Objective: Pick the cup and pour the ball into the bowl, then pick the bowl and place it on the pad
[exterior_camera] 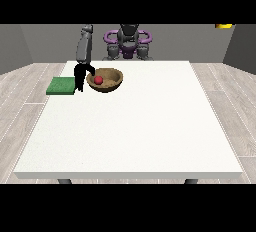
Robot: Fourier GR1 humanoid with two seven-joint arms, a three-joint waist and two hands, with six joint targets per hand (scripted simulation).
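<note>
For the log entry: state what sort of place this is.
Probably a bare test room for tabletop handling: a large white table on a wood-plank floor with grey walls, holding only a wooden bowl with a red ball and a green pad.

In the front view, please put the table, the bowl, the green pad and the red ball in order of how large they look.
1. Table
2. Bowl and green pad: these look alike, so I do not rank them
3. Red ball, inside the bowl
</note>
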